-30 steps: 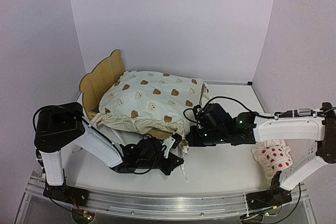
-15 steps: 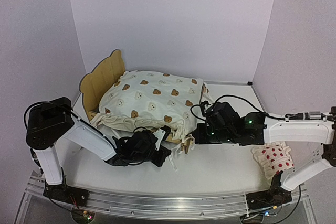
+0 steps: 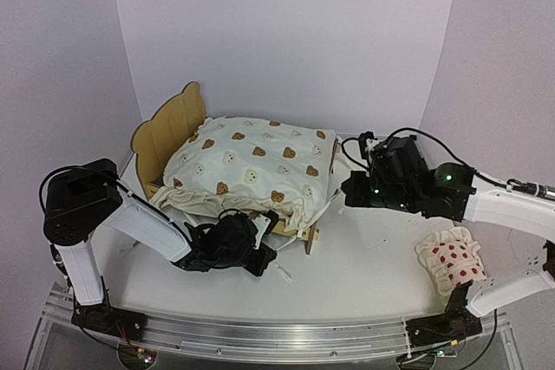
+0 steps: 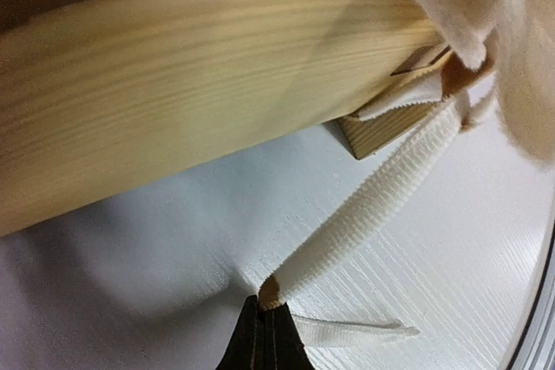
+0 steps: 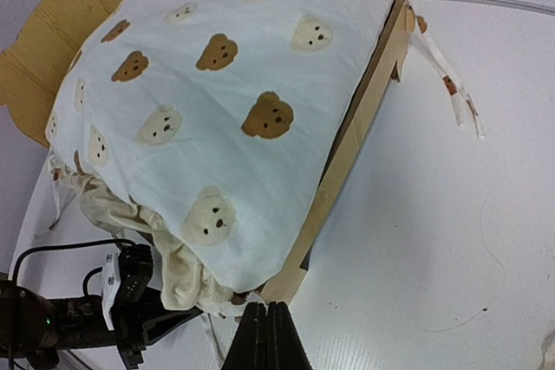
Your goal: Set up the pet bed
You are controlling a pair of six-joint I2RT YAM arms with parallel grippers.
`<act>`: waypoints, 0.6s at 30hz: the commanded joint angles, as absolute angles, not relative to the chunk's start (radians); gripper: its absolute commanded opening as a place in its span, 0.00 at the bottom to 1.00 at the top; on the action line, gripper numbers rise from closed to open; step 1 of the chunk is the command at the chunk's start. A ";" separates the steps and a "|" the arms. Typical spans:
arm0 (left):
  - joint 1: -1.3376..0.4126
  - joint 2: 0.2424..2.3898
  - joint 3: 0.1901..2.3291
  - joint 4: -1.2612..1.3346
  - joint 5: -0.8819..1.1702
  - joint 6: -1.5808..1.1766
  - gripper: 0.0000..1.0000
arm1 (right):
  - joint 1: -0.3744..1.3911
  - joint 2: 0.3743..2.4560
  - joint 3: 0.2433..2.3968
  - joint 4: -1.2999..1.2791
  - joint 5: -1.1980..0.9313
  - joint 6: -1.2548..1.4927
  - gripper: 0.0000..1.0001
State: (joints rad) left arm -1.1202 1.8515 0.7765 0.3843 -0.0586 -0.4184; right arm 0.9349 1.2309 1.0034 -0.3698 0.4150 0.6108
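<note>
White tabletop [image 3: 373, 266] held the light plywood bear-eared pet bed [image 3: 169, 132] left of centre, the left gripper [image 4: 264, 318] pinched shut on a ribbed cream cushion tie [image 4: 373, 205] at its near corner. Rightward, the right gripper [image 5: 266, 322] held a cushion tie taut. A hard tug might drag the cream bear-print cushion [image 3: 251, 162] askew.

I see the cushion [image 3: 251, 166] lying on the pet bed [image 3: 169, 127], which stands at the back left of the table [image 3: 364, 275]. The pillow [image 3: 451, 262] lies well apart, at the front right. My left gripper [image 3: 260, 240] is before the bed, at a tie [image 4: 373, 205] of the cushion; my right gripper [image 3: 347, 190] is just right of the bed.
</note>
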 commanded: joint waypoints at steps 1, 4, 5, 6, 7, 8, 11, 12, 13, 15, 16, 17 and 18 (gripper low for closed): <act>-1.117 1.866 0.808 0.322 -0.016 -0.402 0.00 | 0.887 1.178 1.068 -0.414 0.462 0.563 0.00; -1.118 1.884 0.822 0.303 -0.008 -0.399 0.00 | 0.852 1.163 1.084 -0.429 0.468 0.553 0.00; -1.118 1.890 0.826 0.295 -0.006 -0.397 0.00 | 0.837 1.161 1.089 -0.433 0.468 0.549 0.00; -1.118 1.895 0.830 0.288 -0.005 -0.396 0.00 | 0.821 1.159 1.095 -0.437 0.469 0.546 0.00; -1.118 1.897 0.832 0.281 -0.005 -0.395 0.00 | 0.809 1.158 1.102 -0.443 0.467 0.543 0.00; -1.118 1.900 0.833 0.272 -0.006 -0.394 0.00 | 0.797 1.159 1.109 -0.447 0.467 0.540 0.00; -1.118 1.907 0.835 0.245 -0.013 -0.395 0.00 | 0.765 1.169 1.133 -0.455 0.463 0.527 0.00; -1.118 1.909 0.836 0.233 -0.018 -0.397 0.00 | 0.748 1.176 1.140 -0.457 0.459 0.525 0.00; -1.118 1.909 0.836 0.222 -0.027 -0.400 0.00 | 0.738 1.182 1.148 -0.459 0.451 0.522 0.00; -1.118 1.903 0.832 0.189 -0.046 -0.410 0.00 | 0.714 1.199 1.159 -0.461 0.430 0.526 0.00; -1.118 1.897 0.829 0.171 -0.058 -0.415 0.00 | 0.704 1.206 1.163 -0.462 0.421 0.526 0.00; -1.118 1.891 0.827 0.152 -0.073 -0.421 0.00 | 0.697 1.212 1.166 -0.462 0.413 0.529 0.00; -1.118 1.884 0.825 0.134 -0.093 -0.426 0.00 | 0.692 1.217 1.168 -0.462 0.406 0.531 0.00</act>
State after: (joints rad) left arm -1.1202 1.8847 0.8310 0.3073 -0.0288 -0.4167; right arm 0.7296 1.2004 1.1065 -0.4884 0.3991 0.5408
